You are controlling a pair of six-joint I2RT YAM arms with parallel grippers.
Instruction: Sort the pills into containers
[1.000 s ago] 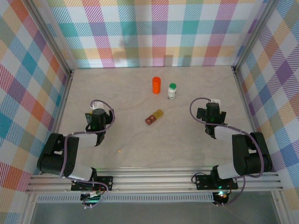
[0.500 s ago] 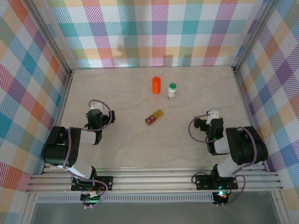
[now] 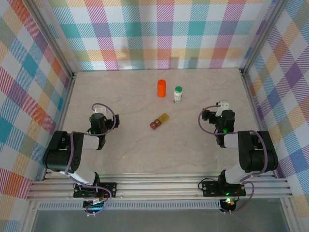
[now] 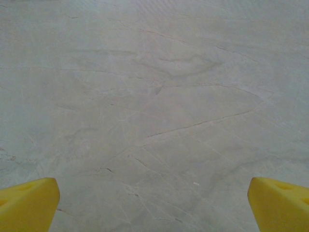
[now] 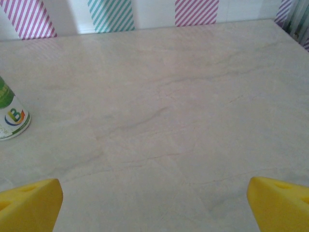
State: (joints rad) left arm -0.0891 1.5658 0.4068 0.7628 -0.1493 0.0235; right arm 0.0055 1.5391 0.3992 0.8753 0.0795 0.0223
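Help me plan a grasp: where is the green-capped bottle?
In the top view, the green-capped bottle stands at the table's far centre, just right of the orange bottle.

You see the white bottle (image 5: 10,116) cut by the right wrist view's left edge, only its right side showing. From above, the two small boxes (image 3: 159,121) nearer than that bottle are too small to read.

Orange bottle (image 3: 161,88) and green-capped white bottle (image 3: 178,94) stand upright; nearer — yellow box (image 3: 164,117) touches brown box (image 3: 155,124).
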